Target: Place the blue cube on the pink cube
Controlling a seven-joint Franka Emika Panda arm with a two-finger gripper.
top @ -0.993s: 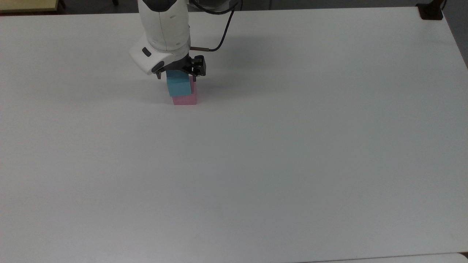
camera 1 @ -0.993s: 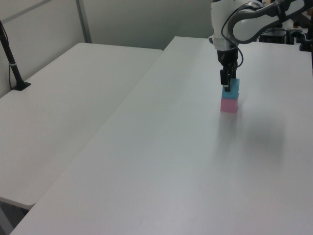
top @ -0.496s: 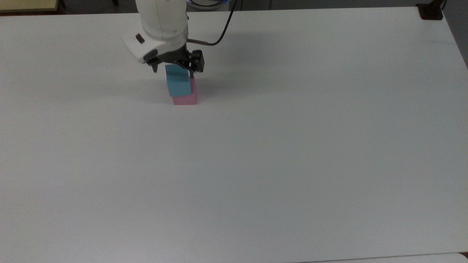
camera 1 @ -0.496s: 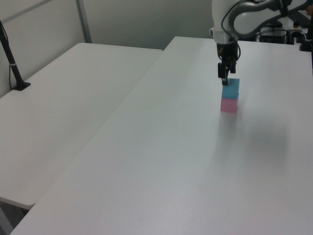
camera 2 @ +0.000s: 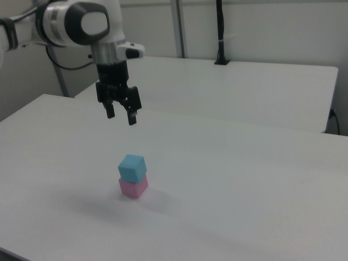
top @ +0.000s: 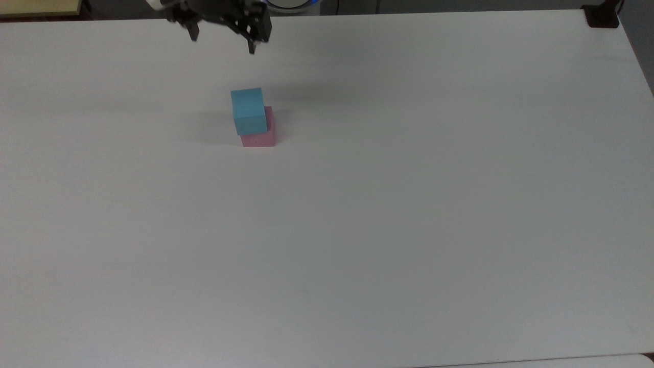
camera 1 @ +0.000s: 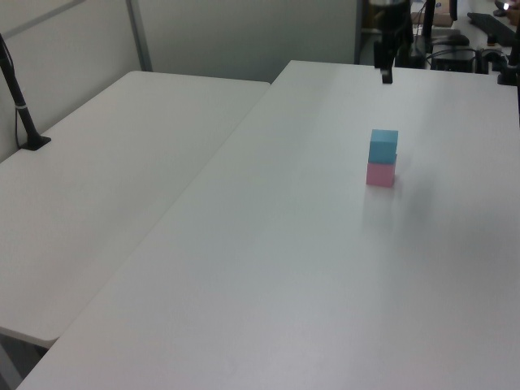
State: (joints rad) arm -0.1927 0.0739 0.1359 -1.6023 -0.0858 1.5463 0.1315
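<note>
The blue cube [camera 2: 132, 166] sits upright, slightly skewed, on the pink cube [camera 2: 133, 187].

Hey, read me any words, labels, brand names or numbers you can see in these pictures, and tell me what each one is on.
None: no text, label, brand, number or sign can be read.
The blue cube and the pink cube have plain faces.
The white table is unmarked.
The end effector and the arm show no readable lettering.
</note>
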